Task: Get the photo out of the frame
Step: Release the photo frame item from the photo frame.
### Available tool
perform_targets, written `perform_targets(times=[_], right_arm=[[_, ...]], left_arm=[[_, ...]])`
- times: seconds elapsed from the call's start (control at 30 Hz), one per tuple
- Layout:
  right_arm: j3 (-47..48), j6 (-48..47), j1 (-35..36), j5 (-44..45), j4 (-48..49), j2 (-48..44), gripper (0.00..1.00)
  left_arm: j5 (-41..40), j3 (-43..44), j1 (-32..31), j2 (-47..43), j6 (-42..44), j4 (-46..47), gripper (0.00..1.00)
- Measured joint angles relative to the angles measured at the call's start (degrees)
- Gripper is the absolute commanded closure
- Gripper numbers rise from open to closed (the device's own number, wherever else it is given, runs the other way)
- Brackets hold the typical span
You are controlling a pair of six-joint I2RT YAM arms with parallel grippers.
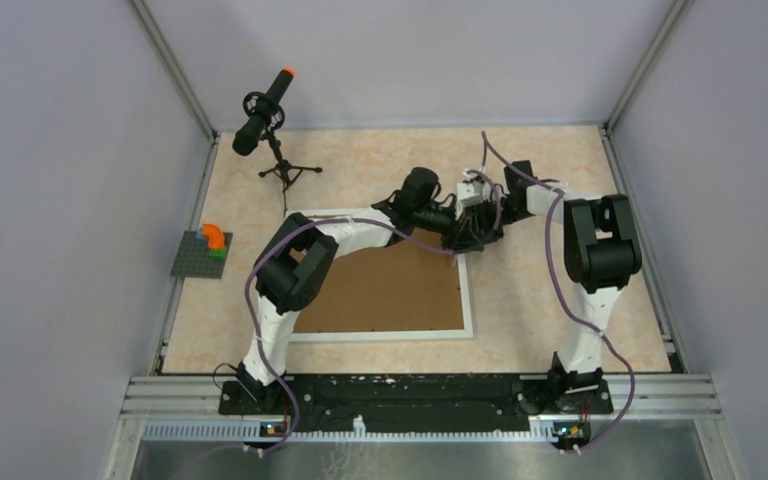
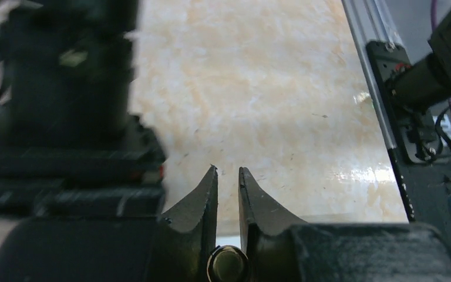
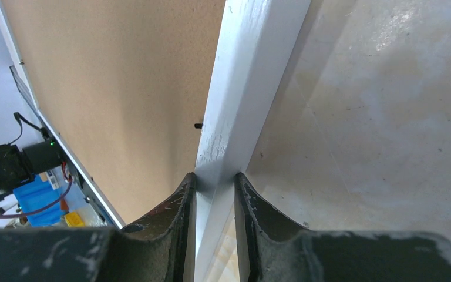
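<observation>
The frame (image 1: pixel 380 337) lies face down on the table, its brown backing board (image 1: pixel 390 295) facing up. The photo is hidden beneath that board. Both grippers meet at the frame's far right corner. My right gripper (image 3: pixel 214 176) is shut on the frame's white border (image 3: pixel 252 70), which runs up between its fingers, with the board (image 3: pixel 123 76) to the left. A small black tab (image 3: pixel 198 124) sticks out at the border's inner edge. My left gripper (image 2: pixel 228 170) reaches past the frame, its jaws a narrow gap apart, bare table showing between them. From above, left gripper (image 1: pixel 452 240) and right gripper (image 1: pixel 472 238) almost touch.
A telescope on a small tripod (image 1: pixel 265 115) stands at the far left. A grey baseplate with coloured bricks (image 1: pixel 203 250) sits on the left edge. The right arm's dark wrist (image 2: pixel 64 106) fills the left of the left wrist view. A metal rail (image 2: pixel 367 53) borders the table.
</observation>
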Motion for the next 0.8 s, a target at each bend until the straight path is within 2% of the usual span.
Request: perform_targets(times=[0.1,0.17,0.33,0.47,0.63,0.8], right_arm=[[-0.1,-0.6,-0.8,-0.5,0.0,-0.1,0.69],[-0.6,-1.6,-1.4,-0.9,0.6,-0.6,0.57],[-4.4,-7.1,-5.1,2.4,3.0,-6.4,0.38],[-7.4,-10.2,-5.9,2.2,5.2,-14.3,0.36],[-8.1,-10.7,-0.4,1.1,10.5,-20.0,0.37],[-8.1,-9.2,5.4,-0.3,14.4,-20.2,0.48]], left_arm=[[-0.2,-2.4,4.2,-0.3,-6.5,3.9,1.0],[-1.3,-3.0,6.7,-0.4,-10.5,6.1,1.0],[-5.2,-3.0,10.9,-0.9,-20.3,10.0,1.0],[-8.7,-3.0,11.3,-1.2,-28.6,12.7,1.0],[-10.3,-2.6,11.3,-1.2,-37.0,15.7,1.0],[-11.1,-2.6,11.3,-1.2,-43.1,20.4,1.0]])
